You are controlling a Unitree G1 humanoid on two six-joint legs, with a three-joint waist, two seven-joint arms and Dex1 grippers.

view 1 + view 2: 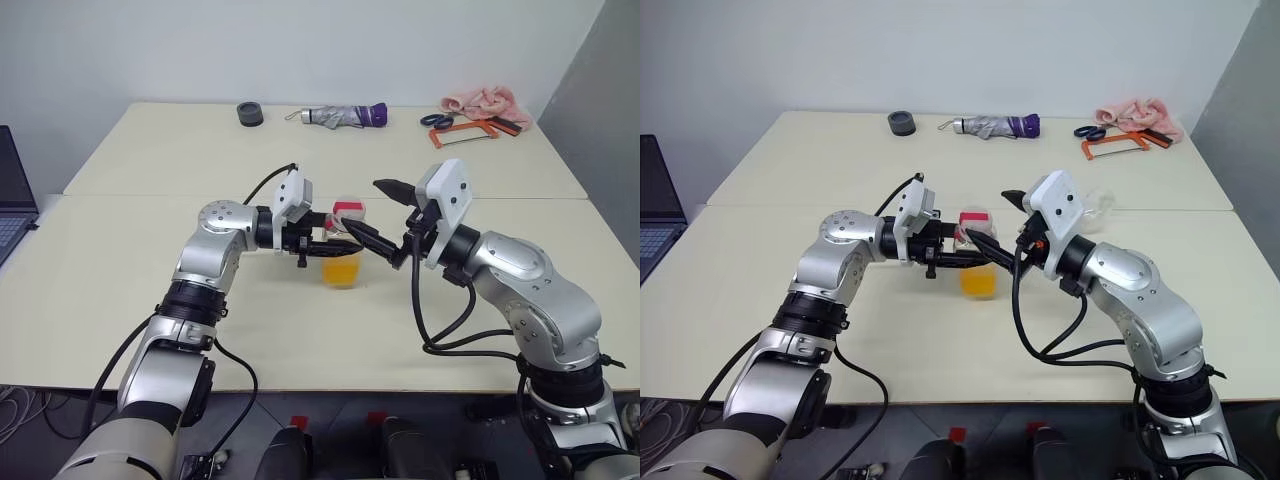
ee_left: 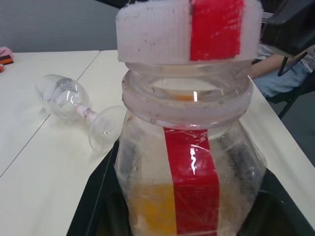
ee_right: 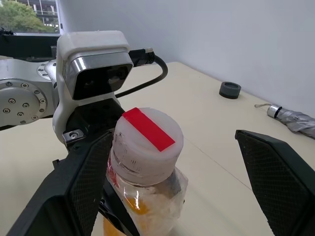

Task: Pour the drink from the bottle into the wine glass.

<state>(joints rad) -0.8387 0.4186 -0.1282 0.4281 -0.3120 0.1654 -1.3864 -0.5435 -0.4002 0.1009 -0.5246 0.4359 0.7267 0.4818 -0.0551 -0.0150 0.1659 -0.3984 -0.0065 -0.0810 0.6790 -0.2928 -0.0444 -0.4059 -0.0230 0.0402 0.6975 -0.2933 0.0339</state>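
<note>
The bottle (image 1: 343,250) stands upright at mid-table, clear with a red label strip, and my left gripper (image 1: 335,243) is shut on its body from the side. The orange drink (image 1: 342,270) fills its lower part. The white cap (image 3: 147,142) with its red strip is on. My right gripper (image 1: 992,217) is open, its fingers (image 3: 83,182) standing wide to either side of the cap; one is close to the bottle's neck, the other well away. The wine glass (image 2: 74,101) lies on its side on the table beyond the bottle, empty.
Along the far edge of the table lie a black round object (image 1: 250,113), a folded umbrella (image 1: 345,116), scissors (image 1: 437,120), an orange hacksaw (image 1: 470,132) and a pink cloth (image 1: 487,101). A laptop (image 1: 12,200) sits at the far left.
</note>
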